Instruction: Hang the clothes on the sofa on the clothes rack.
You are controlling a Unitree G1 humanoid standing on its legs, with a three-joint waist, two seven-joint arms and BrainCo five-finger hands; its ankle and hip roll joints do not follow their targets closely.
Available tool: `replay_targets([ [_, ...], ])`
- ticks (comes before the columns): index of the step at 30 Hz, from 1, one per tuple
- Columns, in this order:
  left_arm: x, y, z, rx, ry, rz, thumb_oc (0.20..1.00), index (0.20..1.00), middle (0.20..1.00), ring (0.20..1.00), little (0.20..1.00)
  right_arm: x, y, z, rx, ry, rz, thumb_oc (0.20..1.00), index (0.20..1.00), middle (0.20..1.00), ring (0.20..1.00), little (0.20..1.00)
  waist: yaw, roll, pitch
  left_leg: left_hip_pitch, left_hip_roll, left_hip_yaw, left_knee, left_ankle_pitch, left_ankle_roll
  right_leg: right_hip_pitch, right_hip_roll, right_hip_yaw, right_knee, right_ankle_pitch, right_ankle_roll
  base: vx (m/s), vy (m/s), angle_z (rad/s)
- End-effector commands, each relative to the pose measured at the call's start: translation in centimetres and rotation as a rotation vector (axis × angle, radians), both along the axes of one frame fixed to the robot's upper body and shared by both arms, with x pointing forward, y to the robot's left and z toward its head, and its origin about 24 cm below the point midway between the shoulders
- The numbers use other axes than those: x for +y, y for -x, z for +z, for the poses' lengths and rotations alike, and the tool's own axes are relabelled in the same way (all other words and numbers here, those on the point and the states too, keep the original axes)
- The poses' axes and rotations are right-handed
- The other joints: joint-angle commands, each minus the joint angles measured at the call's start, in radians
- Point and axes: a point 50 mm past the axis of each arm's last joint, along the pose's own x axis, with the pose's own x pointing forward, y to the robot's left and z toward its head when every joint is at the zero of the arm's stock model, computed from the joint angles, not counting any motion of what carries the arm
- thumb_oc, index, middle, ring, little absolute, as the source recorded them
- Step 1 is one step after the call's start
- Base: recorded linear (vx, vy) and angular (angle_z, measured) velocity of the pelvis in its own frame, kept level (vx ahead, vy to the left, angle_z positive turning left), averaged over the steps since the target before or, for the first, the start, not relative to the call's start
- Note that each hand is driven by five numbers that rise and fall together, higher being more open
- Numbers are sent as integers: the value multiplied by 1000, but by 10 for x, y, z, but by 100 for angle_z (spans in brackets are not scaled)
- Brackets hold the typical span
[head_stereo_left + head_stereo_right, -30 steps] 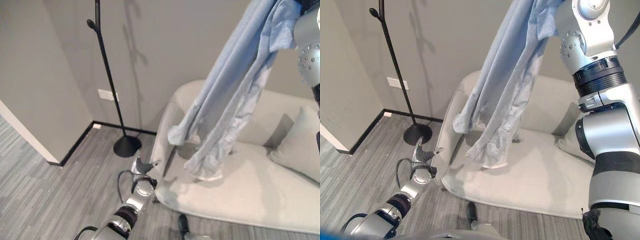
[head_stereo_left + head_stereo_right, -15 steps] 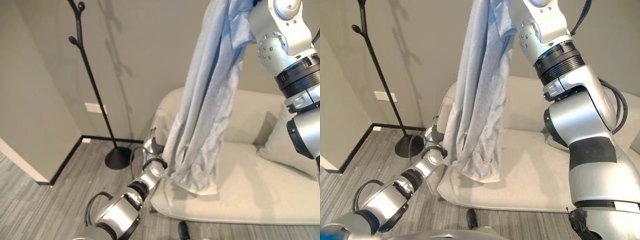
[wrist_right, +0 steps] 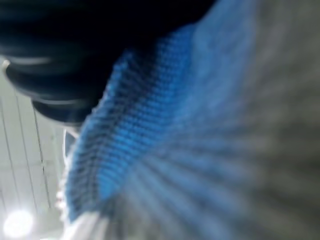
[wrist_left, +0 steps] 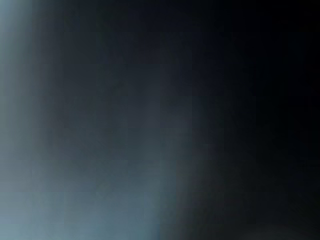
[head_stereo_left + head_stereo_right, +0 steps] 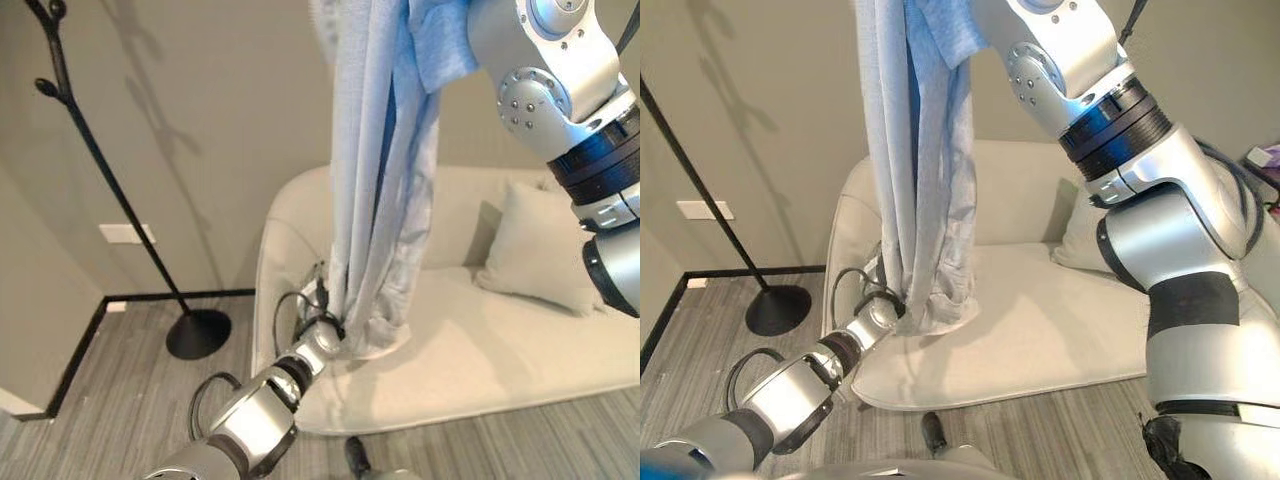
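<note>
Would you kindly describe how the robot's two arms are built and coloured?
Both arms are silver-grey, rounded shells joined by black ribbed bands. The right arm has a round joint cap ringed with small screws. The left arm tapers to a slim, dark-banded wrist and left hand, with black cable looped alongside.

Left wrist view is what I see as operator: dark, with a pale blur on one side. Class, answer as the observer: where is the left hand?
Observer: The left hand is at the lower end of a light blue shirt, by the sofa's left armrest.
Operator: Is the shirt lying on the sofa?
Observer: No, it hangs straight down from high up by the right arm.
Operator: Where is the rack?
Observer: The black clothes rack stands on the floor to the robot's left of the sofa.
</note>
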Motion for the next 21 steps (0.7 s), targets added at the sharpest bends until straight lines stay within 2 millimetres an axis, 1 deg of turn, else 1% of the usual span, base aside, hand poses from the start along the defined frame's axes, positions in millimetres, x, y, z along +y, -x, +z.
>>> replay_targets([
  [1, -2, -8, 9, -8, 30, 34, 1000, 1000, 1000, 1000, 1000, -15, 14, 44, -115, -93, -42, 200, 200, 200, 200, 200, 12, 12, -60, -29, 25, -89, 4, -49, -40, -50, -25, 39, 32, 65, 106, 7, 5, -28],
  [3, -7, -12, 15, -5, 86, 44, 1000, 1000, 1000, 1000, 1000, -3, 15, 41, -104, -77, -4, 200, 200, 200, 200, 200, -12, 22, -65, -22, 26, -75, 4, -51, -40, -49, -18, 57, 36, 67, 105, 19, 10, -21],
  [7, -16, -15, 19, 14, 191, 73, 1000, 1000, 1000, 1000, 1000, 12, 13, 37, -72, -67, 25, 200, 200, 200, 200, 200, -31, 32, -70, -18, 26, -60, 4, -52, -39, -48, -12, 71, 38, 70, 105, 17, 10, -21],
  [8, -20, -16, 20, 25, 240, 86, 1000, 1000, 1000, 1000, 1000, 16, 12, 37, -57, -74, 27, 200, 200, 200, 200, 200, -36, 36, -72, -17, 26, -58, 4, -52, -39, -47, -11, 74, 40, 71, 105, 10, 10, -15],
  [9, -20, -16, 20, 25, 241, 87, 1000, 1000, 1000, 1000, 1000, 16, 12, 37, -57, -73, 27, 200, 200, 200, 200, 200, -36, 37, -72, -17, 26, -58, 4, -52, -39, -47, -11, 74, 40, 71, 105, 9, 11, -7],
  [10, -27, -17, 22, 28, 285, 85, 1000, 1000, 1000, 1000, 1000, 18, 11, 37, -42, -88, 29, 200, 200, 200, 200, 200, -39, 38, -74, -18, 25, -58, 4, -53, -37, -46, -10, 78, 40, 71, 105, 3, 3, -4],
  [11, -27, -17, 23, 28, 285, 86, 1000, 1000, 1000, 1000, 1000, 19, 11, 38, -43, -88, 29, 200, 200, 200, 200, 200, -40, 39, -74, -18, 25, -58, 4, -53, -37, -46, -10, 78, 40, 71, 105, 0, 0, 0],
  [12, -31, -17, 23, 32, 303, 79, 548, 548, 548, 548, 548, 19, 10, 37, -34, -92, 26, 200, 200, 200, 200, 200, -40, 40, -74, -17, 25, -58, 4, -54, -36, -45, -10, 79, 40, 71, 105, 0, 0, 0],
  [13, -34, -17, 24, 32, 322, 71, 200, 200, 200, 200, 200, 19, 8, 37, -26, -96, 17, 200, 200, 200, 200, 200, -40, 40, -73, -18, 24, -58, 4, -53, -35, -44, -10, 80, 40, 71, 104, 0, 0, 0],
  [16, -42, -18, 30, 10, 343, 44, 200, 200, 200, 200, 200, 18, 5, 36, -14, -102, 0, 200, 200, 200, 200, 200, -38, 42, -72, -19, 21, -58, 4, -52, -33, -43, -10, 82, 40, 73, 106, -6, 3, 1],
  [20, -41, -18, 30, 10, 409, 70, 200, 200, 200, 200, 200, 13, 2, 33, -6, -108, -17, 200, 200, 200, 200, 200, -34, 42, -68, -19, 19, -59, 4, -52, -30, -44, -10, 83, 40, 74, 108, 0, 0, 0],
  [21, -39, -18, 30, 4, 440, 85, 200, 200, 200, 200, 200, 8, 1, 32, -4, -113, -24, 200, 200, 200, 200, 200, -30, 43, -65, -18, 18, -60, 4, -52, -28, -44, -10, 83, 40, 73, 108, 0, 0, 0],
])
